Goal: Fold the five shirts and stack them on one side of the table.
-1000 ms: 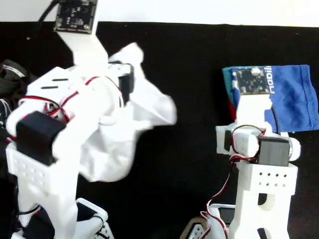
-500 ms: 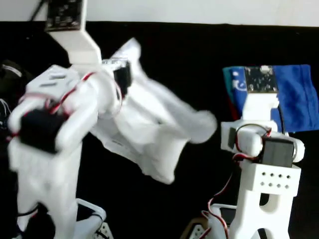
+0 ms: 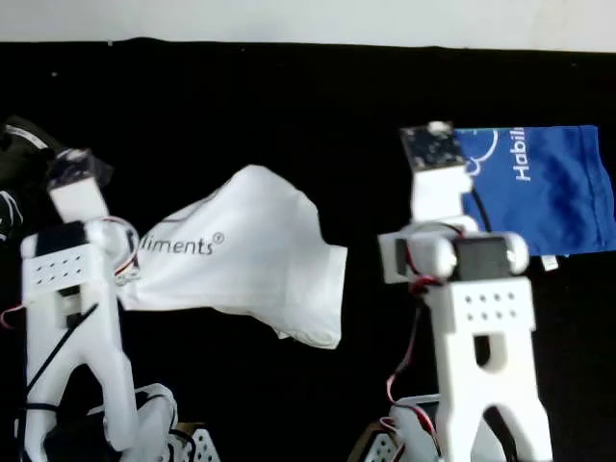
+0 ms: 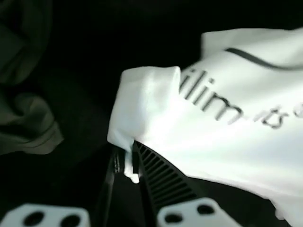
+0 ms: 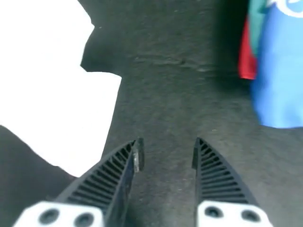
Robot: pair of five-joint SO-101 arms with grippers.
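A white shirt (image 3: 245,255) with grey print lies spread on the black table (image 3: 366,106), left of centre. My left gripper (image 4: 127,163) is shut on the shirt's (image 4: 227,123) left edge, pinching a fold of cloth between its fingers. My right gripper (image 5: 168,146) is open over bare table, with the white shirt's (image 5: 47,94) corner off to one side of it. A stack of folded shirts sits at the right: a blue shirt (image 3: 544,188) on top, red (image 5: 246,54) and green (image 5: 258,19) edges beneath.
A dark heap of clothing (image 3: 19,168) lies at the far left edge, also seen as the dark heap (image 4: 23,113) beside the left gripper. The right arm (image 3: 462,279) stands between the white shirt and the blue stack.
The left arm swung the bunched, lifted white shirt out and pulled back left, leaving it laid flatter on the table. The right arm shifted slightly left.
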